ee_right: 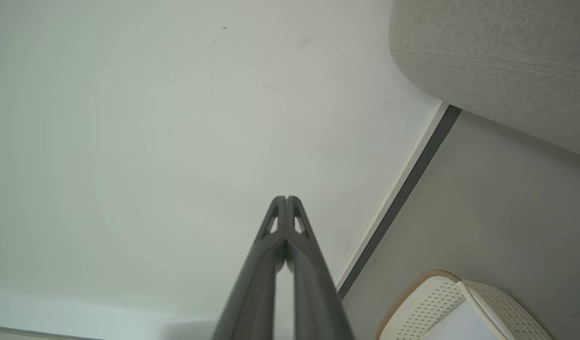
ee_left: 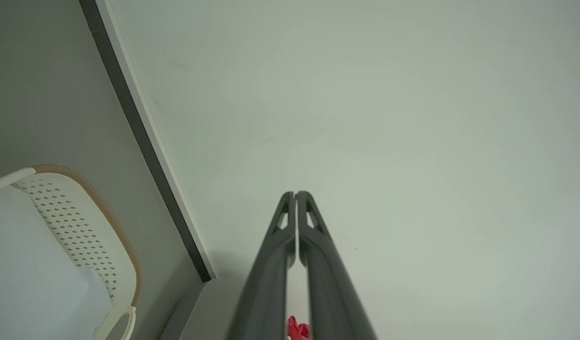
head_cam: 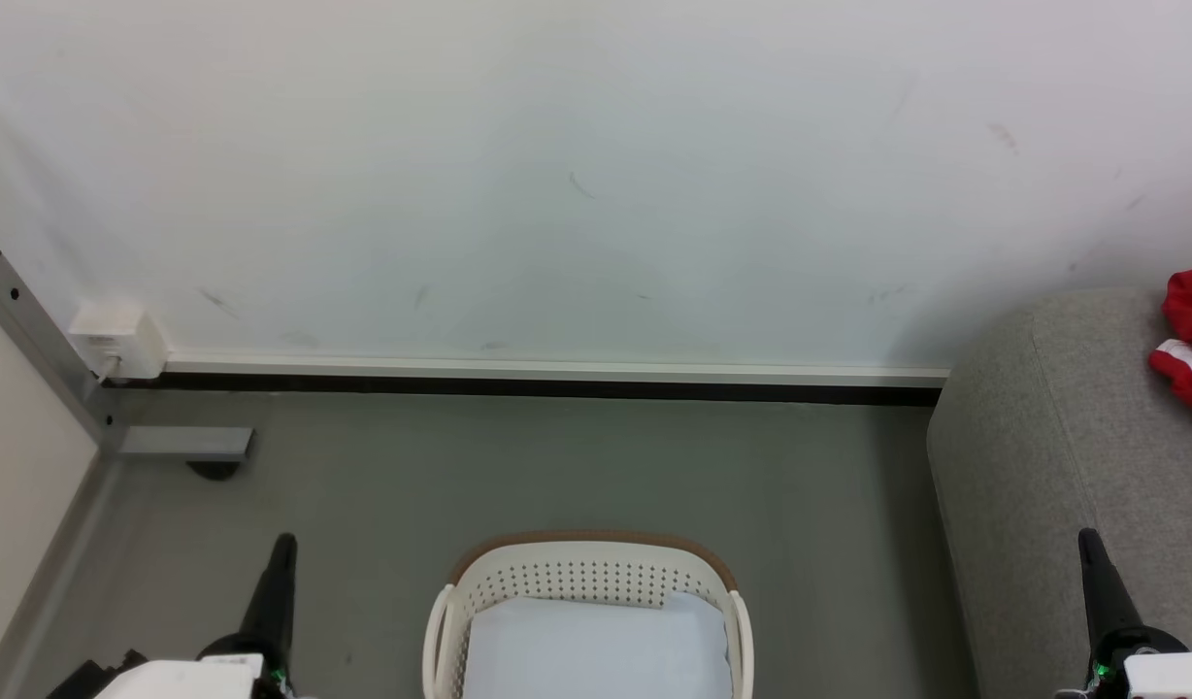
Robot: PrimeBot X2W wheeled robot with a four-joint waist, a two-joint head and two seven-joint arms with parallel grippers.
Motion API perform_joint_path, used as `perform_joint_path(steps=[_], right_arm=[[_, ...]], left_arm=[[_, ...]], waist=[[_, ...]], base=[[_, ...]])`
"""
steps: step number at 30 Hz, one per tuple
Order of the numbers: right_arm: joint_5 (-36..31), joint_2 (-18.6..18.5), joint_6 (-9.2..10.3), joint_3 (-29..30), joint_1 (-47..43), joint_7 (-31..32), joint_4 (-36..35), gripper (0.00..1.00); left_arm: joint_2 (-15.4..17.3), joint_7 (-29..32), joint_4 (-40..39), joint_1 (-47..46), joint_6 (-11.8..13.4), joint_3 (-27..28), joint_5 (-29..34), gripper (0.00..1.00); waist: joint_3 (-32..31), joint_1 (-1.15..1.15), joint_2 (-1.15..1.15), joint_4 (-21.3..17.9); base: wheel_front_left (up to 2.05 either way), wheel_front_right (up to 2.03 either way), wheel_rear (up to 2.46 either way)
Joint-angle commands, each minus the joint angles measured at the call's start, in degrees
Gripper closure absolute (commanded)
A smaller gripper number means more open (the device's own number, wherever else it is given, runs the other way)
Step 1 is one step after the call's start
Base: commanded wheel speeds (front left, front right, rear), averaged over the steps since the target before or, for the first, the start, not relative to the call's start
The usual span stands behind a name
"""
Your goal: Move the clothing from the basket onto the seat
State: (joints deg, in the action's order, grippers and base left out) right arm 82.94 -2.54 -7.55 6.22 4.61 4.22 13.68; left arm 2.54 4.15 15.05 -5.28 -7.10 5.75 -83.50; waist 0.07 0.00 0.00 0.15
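Clothing (head_cam: 1190, 325), bright red with a white patch but no legible writing, lies on the grey sofa (head_cam: 1043, 437) at far right. The basket (head_cam: 596, 546) holds a pale bluish sheet (head_cam: 596, 646) with no red visible, so this looks finished. Left gripper (ee_left: 295, 194) and right gripper (ee_right: 286, 198) are pinched closed, tips touching, carrying nothing.

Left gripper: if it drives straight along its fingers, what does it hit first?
Most likely the pale wall. The left gripper, shut and empty, aims above the skirting; the basket lies off to one side. Depth to the wall is hard to judge.
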Motion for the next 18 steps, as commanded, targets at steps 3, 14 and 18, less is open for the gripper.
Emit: perform_joint_path(steps=[3,14,18], right_arm=[[2.14,-0.53,0.1,0.29,1.1,0.56,0.1,1.0],[6.68,-0.54,0.11,0.37,1.55,1.71,0.29,1.0],[8.3,-0.54,0.11,0.4,1.75,2.2,0.38,1.0]], left_arm=[[0.51,0.66,-0.48,-0.7,-0.41,0.43,-2.04,1.0],[0.52,1.85,-0.85,-1.03,-0.51,0.74,-6.44,1.0],[0.53,2.26,-1.0,-1.09,-0.52,0.86,-7.74,1.0]], waist=[[0.01,0.0,0.0,-0.02],[0.06,0.0,0.0,-0.09],[0.08,0.0,0.0,-0.12]], base=[[0.0,0.0,0.0],[0.0,0.0,0.0],[0.0,0.0,0.0]])
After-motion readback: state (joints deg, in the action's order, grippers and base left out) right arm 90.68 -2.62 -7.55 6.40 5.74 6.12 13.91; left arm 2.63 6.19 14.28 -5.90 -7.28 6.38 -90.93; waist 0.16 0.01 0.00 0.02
